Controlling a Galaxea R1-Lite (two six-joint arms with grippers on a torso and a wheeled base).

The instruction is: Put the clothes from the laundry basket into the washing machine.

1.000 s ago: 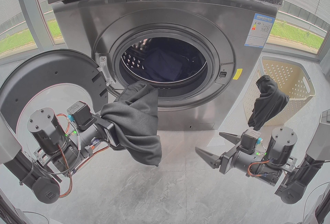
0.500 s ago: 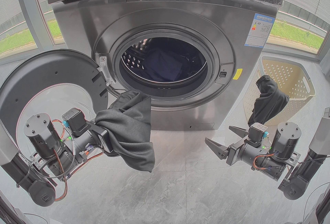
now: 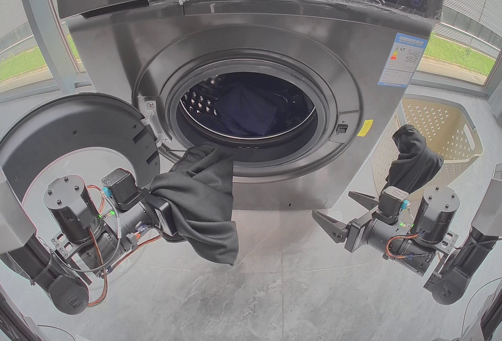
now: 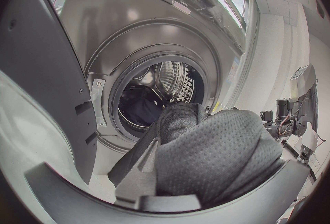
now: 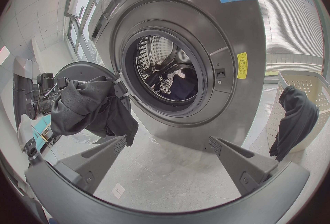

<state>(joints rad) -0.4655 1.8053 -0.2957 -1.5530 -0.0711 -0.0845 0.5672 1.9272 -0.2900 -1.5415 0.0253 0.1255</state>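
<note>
Step in hand: loading, one piece carried toward the drum. Far left, the door (image 3: 68, 128) of the washing machine (image 3: 324, 60) is swung wide open. The left gripper (image 3: 175, 222) sits low in front of it, pinching a dark grey garment (image 3: 201, 201). Cloth is bunched over its fingers and hangs just below the lip of the drum opening (image 3: 246, 148), not yet inside. Dark blue clothing (image 3: 246, 109) already lies in the drum. Next move, by my guess: lift and push the bundle through the opening, then let go well inside so no tail drapes over the rim. The right gripper (image 3: 334, 206) is low over the floor, fingers spread wide, holding nothing. Far right, the laundry basket (image 3: 449, 122) has another dark garment (image 3: 415, 162) draped over its rim, still to load.
</note>
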